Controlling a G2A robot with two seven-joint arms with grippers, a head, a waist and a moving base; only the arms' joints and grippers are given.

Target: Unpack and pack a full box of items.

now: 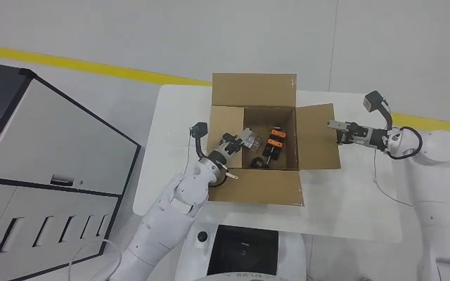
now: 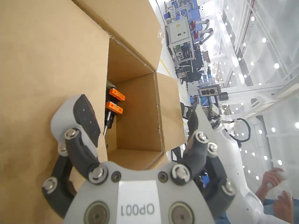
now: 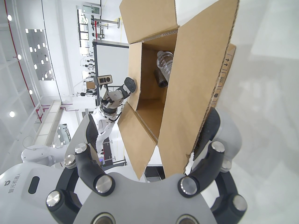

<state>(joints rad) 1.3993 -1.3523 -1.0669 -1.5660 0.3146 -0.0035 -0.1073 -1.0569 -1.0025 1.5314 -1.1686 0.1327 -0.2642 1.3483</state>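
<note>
An open cardboard box stands mid-table with its flaps spread. Inside lie a clear plastic bottle, a dark cylinder and black tools with orange clamps, the same tools showing in the top view. My left gripper is open at the box's left wall, one finger against the left flap. In the top view this left gripper sits near the bottle. My right gripper is open, its fingers on either side of the right flap; the right gripper is at that flap's outer edge.
The box rests on a white table with bare surface on both sides. A grey cabinet stands to the left beyond the table's edge. A yellow floor line runs behind.
</note>
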